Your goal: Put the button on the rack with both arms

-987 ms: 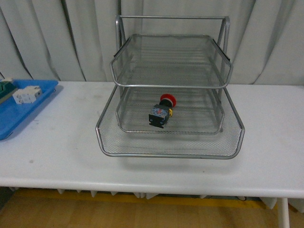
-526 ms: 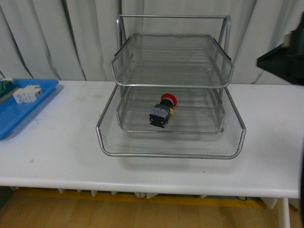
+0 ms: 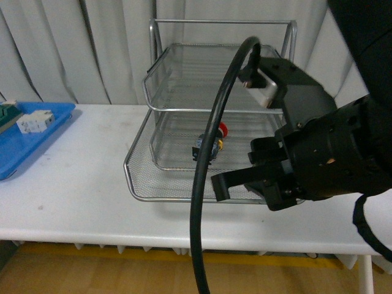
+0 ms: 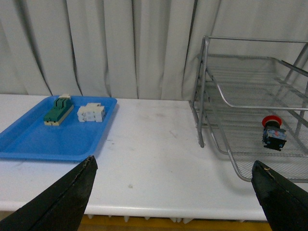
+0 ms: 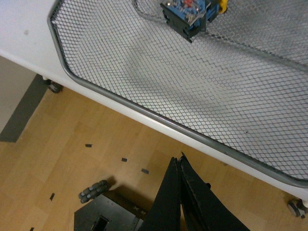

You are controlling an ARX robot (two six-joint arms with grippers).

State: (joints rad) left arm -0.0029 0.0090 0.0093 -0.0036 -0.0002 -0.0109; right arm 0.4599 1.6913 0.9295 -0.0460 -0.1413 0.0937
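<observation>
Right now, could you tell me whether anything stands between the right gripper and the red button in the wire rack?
Nothing solid that shows. The right gripper is shut and sits about at the front rim of the rack, above the table top. The button lies further in on a mesh tray, with only that rim and open mesh in between.

The button (image 4: 274,133), with its red round cap and dark blocky body, lies on its side in the middle tray of the silver wire rack (image 4: 250,103).

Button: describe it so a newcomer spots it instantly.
Find the silver wire rack on the white table. The button lies in its middle tray. It is the rack's only content: red round cap, yellow ring, dark blocky body.
</observation>
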